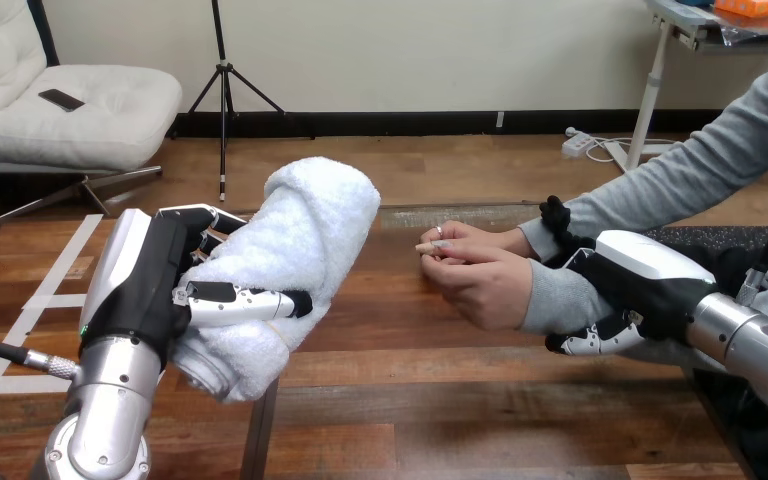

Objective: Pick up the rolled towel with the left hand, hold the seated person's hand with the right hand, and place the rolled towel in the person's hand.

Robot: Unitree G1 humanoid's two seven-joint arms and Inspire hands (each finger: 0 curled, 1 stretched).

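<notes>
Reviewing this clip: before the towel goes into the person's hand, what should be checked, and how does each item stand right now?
1. Rolled towel secured in the left hand: ok, fingers and thumb curl round it.
2. Right hand on the person's wrist: ok, it wraps the grey sleeve.
3. Palm open to receive: not ok, the person's hands are folded together, no palm facing up.
4. Table between towel and hands unobstructed: ok.
5. Towel roll intact: ok on the side in view; its far side cannot be told.
</notes>
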